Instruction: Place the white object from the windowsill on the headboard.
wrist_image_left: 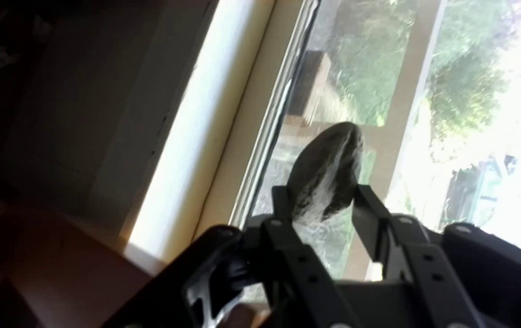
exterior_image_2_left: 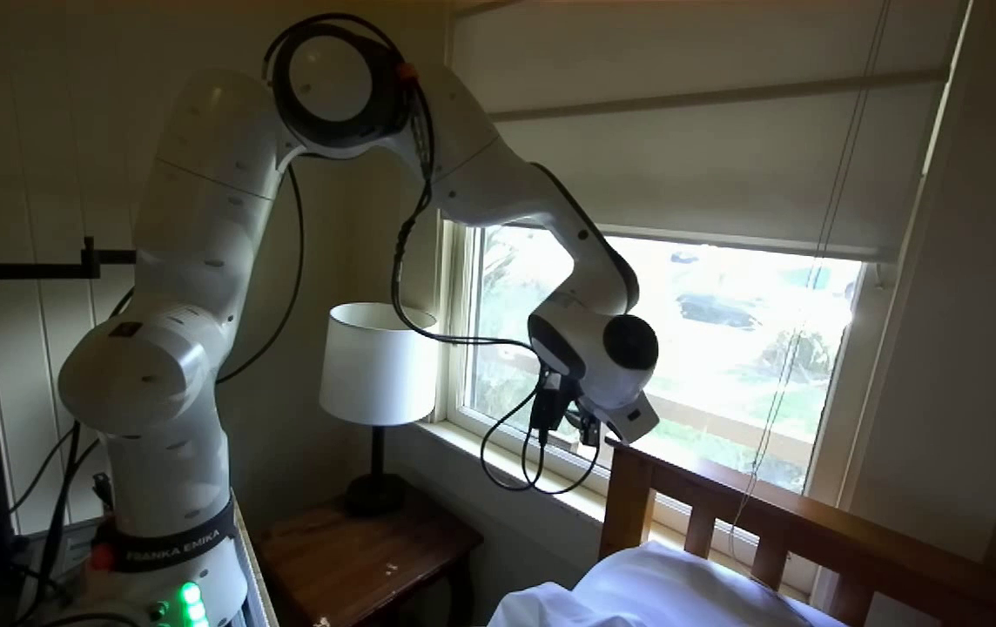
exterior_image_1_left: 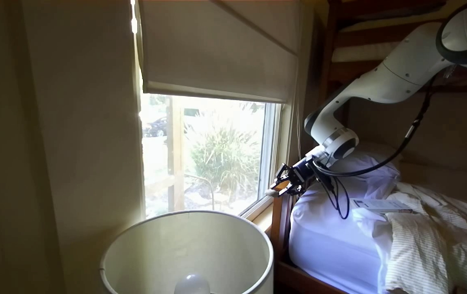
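The white object, a grey-white stone-like or shell-like piece with dark shaded sides (wrist_image_left: 326,171), is pinched between my two fingertips in the wrist view. My gripper (wrist_image_left: 324,198) is shut on it, and the object sticks out past the tips. In an exterior view the gripper (exterior_image_1_left: 285,187) holds the object (exterior_image_1_left: 272,192) in the air beside the window, near the top of the wooden headboard post (exterior_image_1_left: 279,220). The headboard (exterior_image_2_left: 750,489) runs along the window side of the bed. The windowsill (exterior_image_2_left: 507,461) lies lower; it also shows in the wrist view (wrist_image_left: 196,150). The object is visible in that exterior view.
A lamp with a white shade (exterior_image_2_left: 379,370) stands on a wooden nightstand (exterior_image_2_left: 367,557) beside the sill. The window glass is close to the gripper. Blind cords (exterior_image_2_left: 790,348) hang over the headboard. A pillow (exterior_image_2_left: 681,583) and a book (exterior_image_1_left: 380,205) lie on the bed.
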Available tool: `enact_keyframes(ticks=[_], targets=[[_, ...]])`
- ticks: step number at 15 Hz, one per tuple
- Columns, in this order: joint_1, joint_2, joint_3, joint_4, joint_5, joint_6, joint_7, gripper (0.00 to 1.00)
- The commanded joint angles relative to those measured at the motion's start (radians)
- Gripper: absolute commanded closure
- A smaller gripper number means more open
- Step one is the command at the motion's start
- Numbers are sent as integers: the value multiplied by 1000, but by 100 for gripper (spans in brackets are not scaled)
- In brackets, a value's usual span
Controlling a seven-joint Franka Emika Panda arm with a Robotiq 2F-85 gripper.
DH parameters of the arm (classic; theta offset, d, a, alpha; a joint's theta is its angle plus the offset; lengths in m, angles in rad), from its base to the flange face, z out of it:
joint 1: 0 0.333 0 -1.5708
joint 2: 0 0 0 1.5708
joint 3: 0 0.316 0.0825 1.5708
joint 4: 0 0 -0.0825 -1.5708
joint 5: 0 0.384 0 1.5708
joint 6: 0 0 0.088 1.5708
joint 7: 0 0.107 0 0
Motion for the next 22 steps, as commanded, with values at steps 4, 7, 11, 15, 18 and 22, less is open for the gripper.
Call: enact_keyframes(ticks=[4,7,11,15,18,22], targets=[[66,-145,-34,-72,89,-274,-126,86],[83,-192,-68,-52,94,-251,-119,86],[96,-186,-101,-23,62,-247,-105,61],[102,-193,-104,-22,112,-194,-153,86],[98,-121,-114,75,237,-64,-207,86],[91,-42,-138,194,376,75,-344,86]])
